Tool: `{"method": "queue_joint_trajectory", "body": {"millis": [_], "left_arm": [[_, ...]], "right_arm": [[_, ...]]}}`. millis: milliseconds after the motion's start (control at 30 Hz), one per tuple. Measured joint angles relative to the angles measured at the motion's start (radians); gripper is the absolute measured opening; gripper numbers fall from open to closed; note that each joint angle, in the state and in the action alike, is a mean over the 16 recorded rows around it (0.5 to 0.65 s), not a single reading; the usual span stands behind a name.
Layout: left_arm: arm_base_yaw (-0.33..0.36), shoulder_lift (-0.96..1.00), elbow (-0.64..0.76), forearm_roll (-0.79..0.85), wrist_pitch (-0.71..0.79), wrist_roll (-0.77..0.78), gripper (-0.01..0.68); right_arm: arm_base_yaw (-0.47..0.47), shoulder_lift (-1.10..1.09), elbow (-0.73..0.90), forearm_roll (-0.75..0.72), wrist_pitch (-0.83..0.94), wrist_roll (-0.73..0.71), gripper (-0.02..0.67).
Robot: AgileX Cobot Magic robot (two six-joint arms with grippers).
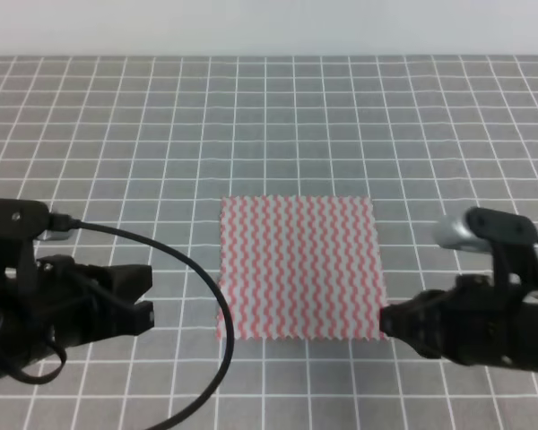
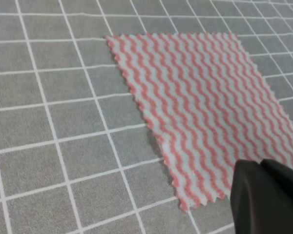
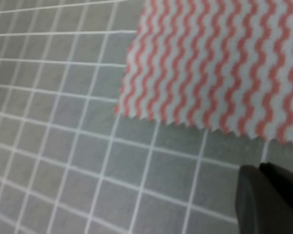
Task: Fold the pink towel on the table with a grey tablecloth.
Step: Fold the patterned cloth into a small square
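Towel spot: we've got the pink towel (image 1: 298,267) lying flat and fully spread out near the middle of the table with a grey tablecloth (image 1: 269,116), a bit toward the near side. No folds in it that we can see.

Overhead view: only this one gives us both arms at once. The left gripper (image 1: 142,299) sits off the towel's left edge with bare grid between them, and its two fingers are closed together, nothing between them. The right gripper (image 1: 387,321) is right at the towel's near right corner.

Right gripper state: honestly we can't tell if it's spread or pressed together. From above it's just a dark lump, and its own camera only catches a blurry black tip.

Left wrist view: gives us the pinked zigzag edge up close, which the overhead view is too coarse for. A dark fingertip (image 2: 263,195) overlaps the towel's near corner in the picture, though the overhead view puts that gripper beside the towel.

Right wrist view: shows the near edge and one corner lying flat on the cloth, with a strip of grid between the edge and the dark tip (image 3: 268,197).

Cable: a black cable (image 1: 217,340) loops from the left arm past the towel's near left corner.

Room: lots of bare grid beyond the far edge and on both sides.
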Motion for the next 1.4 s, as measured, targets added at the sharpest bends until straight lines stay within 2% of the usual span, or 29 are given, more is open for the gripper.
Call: {"method": "queue_joint_trajectory", "body": {"millis": [167, 533, 667, 1400], "left_arm": [[-0.004, 0.002, 0.000, -0.002, 0.006, 0.006, -0.002], [-0.004, 0.002, 0.000, -0.002, 0.025, 0.015, -0.002], [-0.004, 0.002, 0.000, -0.002, 0.029, 0.016, -0.002], [-0.004, 0.002, 0.000, -0.001, 0.036, 0.023, -0.002]], "right_arm": [[0.026, 0.107, -0.035, 0.003, -0.057, 0.024, 0.033], [-0.033, 0.283, -0.060, 0.054, -0.092, 0.074, 0.212], [-0.042, 0.325, -0.070, 0.077, -0.097, 0.083, 0.252], [-0.045, 0.396, -0.133, 0.072, -0.069, 0.080, 0.271]]}}
